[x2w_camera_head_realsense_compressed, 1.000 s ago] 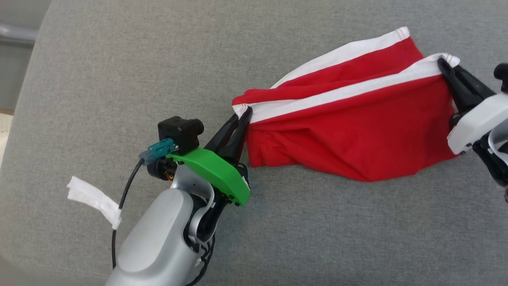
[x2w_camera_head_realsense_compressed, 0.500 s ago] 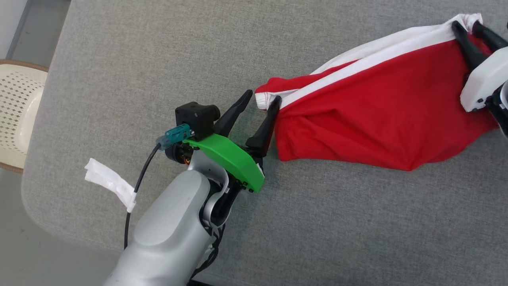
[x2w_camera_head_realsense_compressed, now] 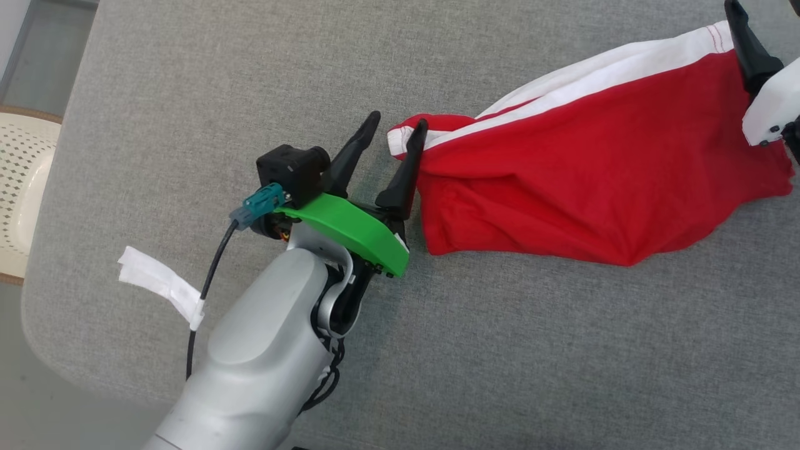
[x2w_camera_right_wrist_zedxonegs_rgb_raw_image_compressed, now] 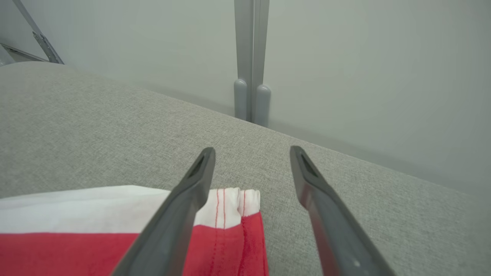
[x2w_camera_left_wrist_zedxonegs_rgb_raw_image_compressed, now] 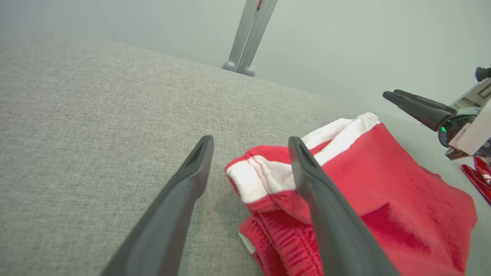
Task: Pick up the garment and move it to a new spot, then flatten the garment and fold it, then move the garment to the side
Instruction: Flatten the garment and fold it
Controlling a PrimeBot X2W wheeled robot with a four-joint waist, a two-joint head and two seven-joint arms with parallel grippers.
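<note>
On the grey padded surface (x2w_camera_head_realsense_compressed: pixel 187 94), the left gripper (x2w_camera_head_realsense_compressed: pixel 397 120) has its fingers spread, with a white-banded corner of the red garment (x2w_camera_head_realsense_compressed: pixel 594 169) between them. The garment lies rumpled, stretching rightward to the right gripper (x2w_camera_right_wrist_zedxonegs_rgb_raw_image_compressed: pixel 252 150), whose fingers are also apart, one finger over the far corner.

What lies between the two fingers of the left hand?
A white-banded corner of the garment, resting on the grey surface; the left hand is open. Left wrist view shows it.

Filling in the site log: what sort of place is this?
Probably an indoor test room: a grey fabric-covered work surface, a bare pale wall with a grey metal post, and a cream perforated plastic chair or basket.
</note>
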